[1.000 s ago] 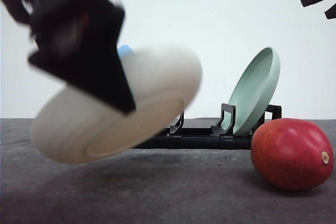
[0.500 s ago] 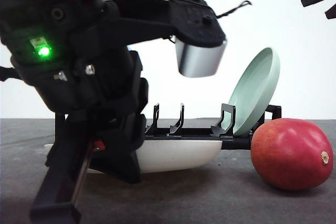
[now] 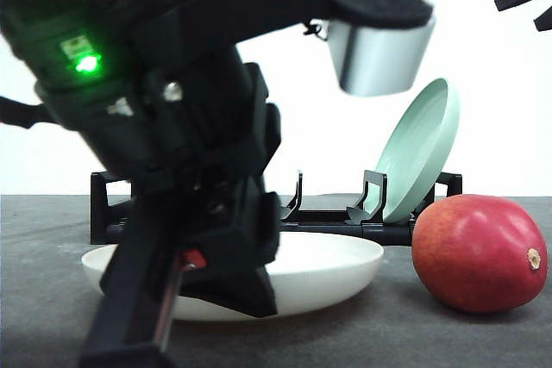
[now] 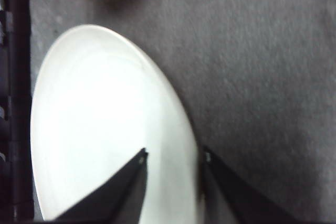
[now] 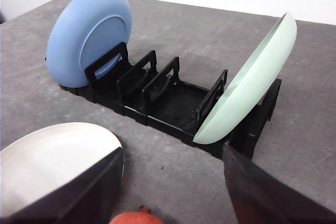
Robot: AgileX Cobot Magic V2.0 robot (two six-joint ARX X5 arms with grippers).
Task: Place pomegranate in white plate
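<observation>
Left tool (image 4: 173,156) open, low; right tool (image 5: 173,182) open.

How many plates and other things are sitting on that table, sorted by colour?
White plate: 1
Blue plate: 1
Pale green plate: 1
Red pomegranate: 1
Black plate rack: 1
Total: 5 things, 3 of them plates.

3 plates (1 white plate (image 3: 345,269), 1 blue plate (image 5: 86,32), 1 pale green plate (image 5: 252,82)), 1 pomegranate (image 3: 479,252), seemingly 1 black rack (image 5: 168,100).
</observation>
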